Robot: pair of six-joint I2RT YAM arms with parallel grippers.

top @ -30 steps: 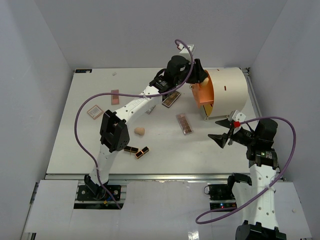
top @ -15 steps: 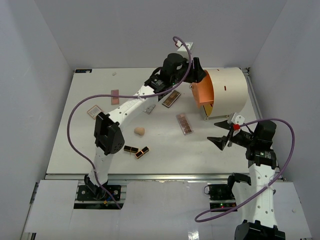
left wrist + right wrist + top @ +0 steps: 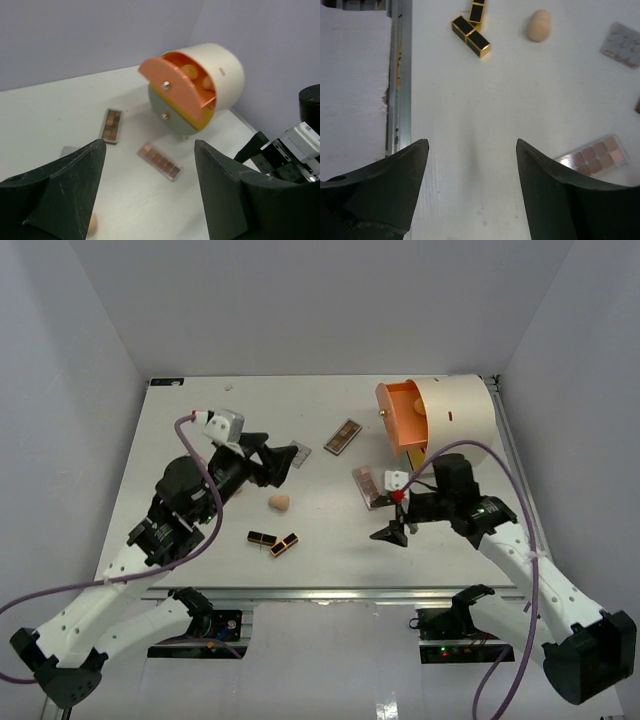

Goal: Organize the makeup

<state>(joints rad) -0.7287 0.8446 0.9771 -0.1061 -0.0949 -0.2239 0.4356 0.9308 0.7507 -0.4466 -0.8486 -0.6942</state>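
My left gripper (image 3: 283, 465) is open and empty, above the table left of centre; in its wrist view (image 3: 150, 145) the table shows between the fingers. My right gripper (image 3: 392, 523) is open and empty, just in front of a pink palette (image 3: 368, 487), also in the right wrist view (image 3: 594, 156). A peach sponge (image 3: 280, 503) lies near two black-and-gold lipstick tubes (image 3: 273, 541). A brown palette (image 3: 342, 436) and a small grey palette (image 3: 300, 452) lie farther back. Peach sponges (image 3: 189, 71) sit in the open orange drawer (image 3: 400, 415).
The cream cylinder (image 3: 460, 420) stands at the back right with its orange drawer pulled out to the left. White walls close in the table on three sides. A metal rail (image 3: 400, 75) runs along the near table edge. My left arm hides the table's left part.
My left arm has drawn back from the cylinder's drawer to the left middle of the table. My right arm has swung left over the table to just in front of the pink palette.
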